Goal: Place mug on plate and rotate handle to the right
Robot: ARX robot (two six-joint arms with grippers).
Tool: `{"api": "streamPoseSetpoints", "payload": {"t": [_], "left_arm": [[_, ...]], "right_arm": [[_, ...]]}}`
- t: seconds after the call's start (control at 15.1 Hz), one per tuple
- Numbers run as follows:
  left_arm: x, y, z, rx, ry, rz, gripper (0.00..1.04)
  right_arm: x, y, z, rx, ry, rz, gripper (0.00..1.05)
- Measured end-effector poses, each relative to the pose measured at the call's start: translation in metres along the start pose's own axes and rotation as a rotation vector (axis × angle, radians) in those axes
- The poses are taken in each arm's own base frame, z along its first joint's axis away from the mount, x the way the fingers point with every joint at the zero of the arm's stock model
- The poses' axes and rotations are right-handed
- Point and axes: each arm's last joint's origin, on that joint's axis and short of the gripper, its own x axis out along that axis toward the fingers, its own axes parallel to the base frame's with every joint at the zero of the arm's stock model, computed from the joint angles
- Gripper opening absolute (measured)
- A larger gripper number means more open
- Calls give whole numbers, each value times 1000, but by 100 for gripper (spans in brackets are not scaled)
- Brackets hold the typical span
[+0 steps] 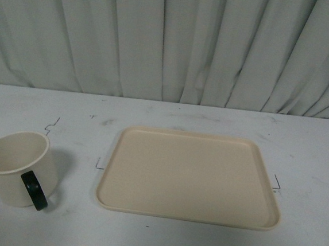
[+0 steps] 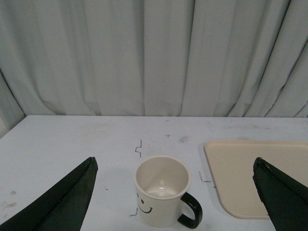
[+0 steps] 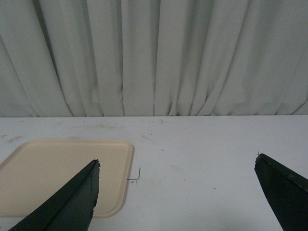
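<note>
Front: mug (image 1: 14, 164) sits lower left on the table (image 1: 154, 237), handle (image 1: 34, 190) toward camera. Plate (image 1: 188, 177) mid-frame, apart from mug.
Left wrist: left gripper (image 2: 174, 160) spread wide, mug ahead between its fingers, untouched.
Right wrist: right gripper (image 3: 177, 160) spread wide, holding nothing.

White table (image 1: 200, 241), grey pleated curtain (image 1: 171, 43)

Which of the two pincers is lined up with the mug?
The left pincer: its wrist view shows the mug centred between its open fingers. The right pincer sees the plate, no mug.
</note>
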Motion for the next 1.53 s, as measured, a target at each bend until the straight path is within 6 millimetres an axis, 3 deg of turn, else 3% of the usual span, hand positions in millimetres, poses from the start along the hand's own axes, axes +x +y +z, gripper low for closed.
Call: {"api": "streamPoseSetpoints", "payload": {"t": [0.53,0.66,0.86,1.13,1.33,1.53], "left_arm": [[0,0,0,0,1,0,98],[3,1,1,17,89,3,98],[54,13,26,33,338,2,98],[136,16,32,108,665,-28,98],[175,28,13,130,882,48,98],[194,32,-8,120,980,92,98]], "right_arm": [[0,0,0,0,0,0,98],[0,0,0,0,0,0,98],[0,0,0,0,0,-3,98],[0,0,0,0,0,-3,98],[0,0,0,0,0,-3,98],[0,0,0,0,0,-3,98]]}}
